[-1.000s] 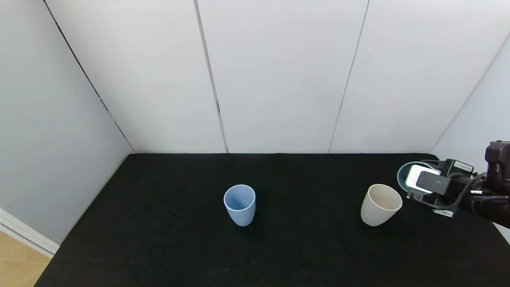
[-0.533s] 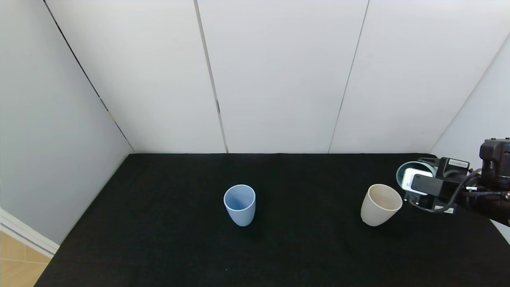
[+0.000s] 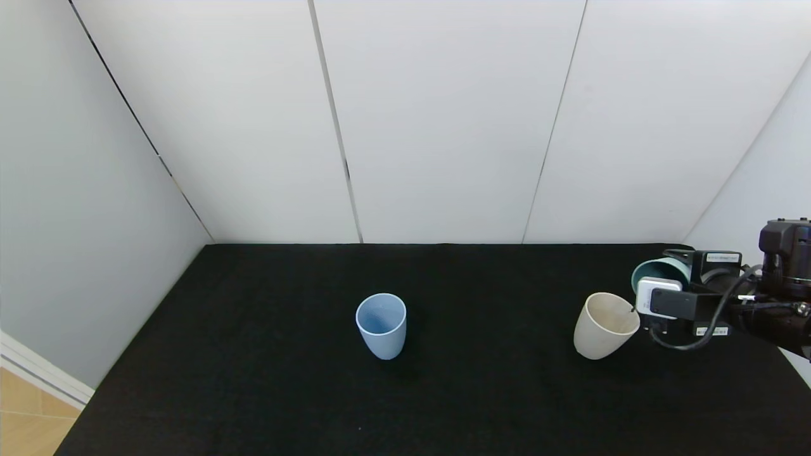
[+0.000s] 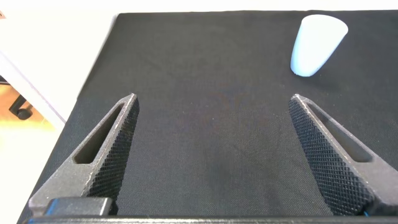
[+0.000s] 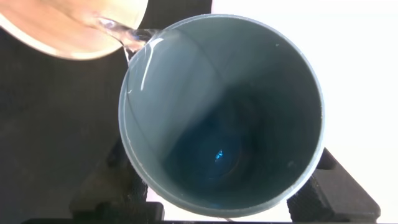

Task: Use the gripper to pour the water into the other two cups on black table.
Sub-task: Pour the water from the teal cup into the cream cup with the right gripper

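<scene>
My right gripper (image 3: 673, 286) is shut on a teal-green cup (image 3: 659, 272) at the right of the black table (image 3: 494, 405). The cup is tipped toward the cream-beige cup (image 3: 605, 326), its rim just above and beside that cup's rim. In the right wrist view the water (image 5: 127, 38) runs in a thin clear stream over the teal cup's (image 5: 186, 93) lip into the cream cup (image 5: 68, 25). A little water glints at the teal cup's bottom. The light blue cup (image 3: 381, 325) stands upright at the table's middle. My left gripper (image 4: 212, 99) is open and empty, well above the table, with the blue cup (image 4: 316, 45) ahead.
White wall panels (image 3: 443, 126) close the table at the back and both sides. The table's right edge lies just under my right arm. A strip of wooden floor (image 3: 25, 418) shows at the lower left.
My right gripper has tipped the teal cup further toward the cream cup and moved it slightly lower and closer. Both standing cups have not moved.
</scene>
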Motion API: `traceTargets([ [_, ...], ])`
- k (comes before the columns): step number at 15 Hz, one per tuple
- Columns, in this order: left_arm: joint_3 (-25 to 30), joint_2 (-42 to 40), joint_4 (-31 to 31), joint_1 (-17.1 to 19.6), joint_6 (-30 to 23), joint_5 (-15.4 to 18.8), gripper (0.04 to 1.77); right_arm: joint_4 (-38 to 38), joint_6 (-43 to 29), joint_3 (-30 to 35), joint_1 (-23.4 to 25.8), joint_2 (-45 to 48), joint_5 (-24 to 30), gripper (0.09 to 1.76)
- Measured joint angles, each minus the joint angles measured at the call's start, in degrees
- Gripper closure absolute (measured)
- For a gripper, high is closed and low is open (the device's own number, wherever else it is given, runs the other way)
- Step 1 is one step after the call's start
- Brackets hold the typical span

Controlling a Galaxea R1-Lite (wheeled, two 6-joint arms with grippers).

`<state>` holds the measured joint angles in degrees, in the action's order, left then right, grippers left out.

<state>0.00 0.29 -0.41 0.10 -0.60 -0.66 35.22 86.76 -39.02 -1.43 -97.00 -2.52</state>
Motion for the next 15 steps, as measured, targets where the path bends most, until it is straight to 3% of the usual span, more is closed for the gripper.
traceTargets([
  [15, 0.0, 0.0, 0.0, 0.0, 0.0, 0.0, 0.09, -0.1, 6.0, -4.7, 0.0, -1.5, 0.1, 0.65],
])
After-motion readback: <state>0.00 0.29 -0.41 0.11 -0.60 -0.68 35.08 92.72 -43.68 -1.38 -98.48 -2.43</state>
